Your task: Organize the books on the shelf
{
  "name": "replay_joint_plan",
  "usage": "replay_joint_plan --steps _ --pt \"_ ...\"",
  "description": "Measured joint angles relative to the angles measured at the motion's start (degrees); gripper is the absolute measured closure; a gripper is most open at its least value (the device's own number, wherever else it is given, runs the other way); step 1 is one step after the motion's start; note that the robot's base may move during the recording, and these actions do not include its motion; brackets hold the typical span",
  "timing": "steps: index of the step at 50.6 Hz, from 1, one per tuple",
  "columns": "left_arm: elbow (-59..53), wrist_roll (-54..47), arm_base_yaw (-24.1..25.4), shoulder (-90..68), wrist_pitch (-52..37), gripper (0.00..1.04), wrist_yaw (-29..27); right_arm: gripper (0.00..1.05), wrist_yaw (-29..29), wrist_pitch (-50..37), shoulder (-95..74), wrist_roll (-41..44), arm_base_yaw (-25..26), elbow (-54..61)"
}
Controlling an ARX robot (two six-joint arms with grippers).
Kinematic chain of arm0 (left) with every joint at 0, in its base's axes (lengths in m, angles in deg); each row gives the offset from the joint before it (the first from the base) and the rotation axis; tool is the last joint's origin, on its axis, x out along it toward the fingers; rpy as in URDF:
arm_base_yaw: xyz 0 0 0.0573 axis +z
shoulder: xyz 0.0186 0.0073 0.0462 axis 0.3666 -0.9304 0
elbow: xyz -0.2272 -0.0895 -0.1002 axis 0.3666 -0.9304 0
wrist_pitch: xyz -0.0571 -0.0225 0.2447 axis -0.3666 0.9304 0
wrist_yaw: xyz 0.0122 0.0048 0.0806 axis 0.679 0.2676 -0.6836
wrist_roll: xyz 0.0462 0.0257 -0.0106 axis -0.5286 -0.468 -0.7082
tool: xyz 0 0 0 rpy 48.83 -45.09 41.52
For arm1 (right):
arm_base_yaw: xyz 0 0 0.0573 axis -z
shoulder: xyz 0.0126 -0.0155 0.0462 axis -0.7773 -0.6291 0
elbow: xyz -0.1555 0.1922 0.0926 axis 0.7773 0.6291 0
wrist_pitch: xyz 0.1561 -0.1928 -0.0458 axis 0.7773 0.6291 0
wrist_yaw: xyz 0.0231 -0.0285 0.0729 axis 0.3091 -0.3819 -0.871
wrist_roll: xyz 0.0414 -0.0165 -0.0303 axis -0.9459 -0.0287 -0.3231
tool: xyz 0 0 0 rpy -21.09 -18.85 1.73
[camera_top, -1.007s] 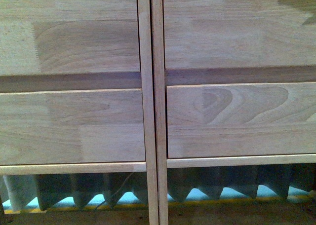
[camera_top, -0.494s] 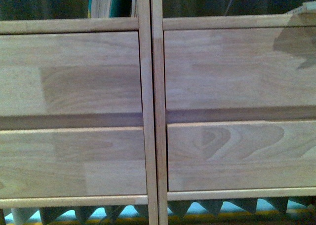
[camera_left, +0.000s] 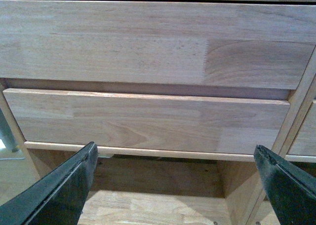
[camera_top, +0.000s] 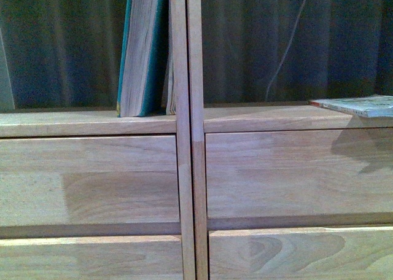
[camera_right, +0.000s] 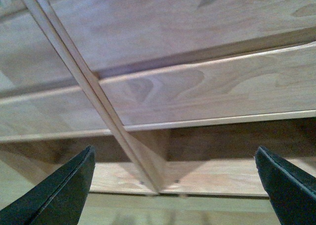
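Note:
The light wood shelf (camera_top: 123, 182) fills the front view, its twin centre posts (camera_top: 187, 132) running top to bottom. A thick teal-covered book (camera_top: 141, 53) with yellowed pages stands upright on the left shelf board against the posts, with a thinner book (camera_top: 168, 83) squeezed between it and the post. Another book (camera_top: 362, 105) lies flat at the far right of the right shelf board. Neither gripper shows in the front view. My left gripper (camera_left: 175, 158) is open in front of the plank fronts (camera_left: 148, 121), holding nothing. My right gripper (camera_right: 175, 161) is open too, facing the posts (camera_right: 94, 87).
A dark pleated curtain (camera_top: 276, 40) hangs behind the shelf. A lower shelf compartment (camera_left: 148, 185) opens below the planks in the left wrist view. A thin pale cord (camera_top: 288, 40) hangs in front of the curtain on the right.
The front view has risen: a second ago it showed the lower planks and floor, now the shelf board with the books and curtain is in sight.

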Motion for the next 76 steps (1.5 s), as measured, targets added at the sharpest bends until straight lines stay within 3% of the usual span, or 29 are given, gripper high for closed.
replay_joint_plan --steps 10,18,24,35,54,76 --pt "0.0 0.0 0.0 0.0 0.0 0.07 0.0 0.07 -0.1 -14.6 -21.0 -16.7 -0.5 -14.6" --pt "0.0 0.0 0.0 0.0 0.0 0.07 0.0 0.07 1.4 -19.5 -41.2 -32.8 -2.8 -28.5" --pt "0.0 0.0 0.0 0.0 0.0 0.07 0.0 0.07 5.7 -19.9 -54.4 -43.4 -4.0 -36.0" --pt "0.0 0.0 0.0 0.0 0.0 0.07 0.0 0.07 9.8 -20.7 -64.1 -47.2 -4.7 -44.2" --pt "0.0 0.0 0.0 0.0 0.0 0.07 0.0 0.07 10.7 -20.5 -69.2 -47.8 -2.6 -50.0" --pt "0.0 0.0 0.0 0.0 0.0 0.07 0.0 0.70 9.7 -21.7 -69.5 -48.7 -1.5 -50.0"
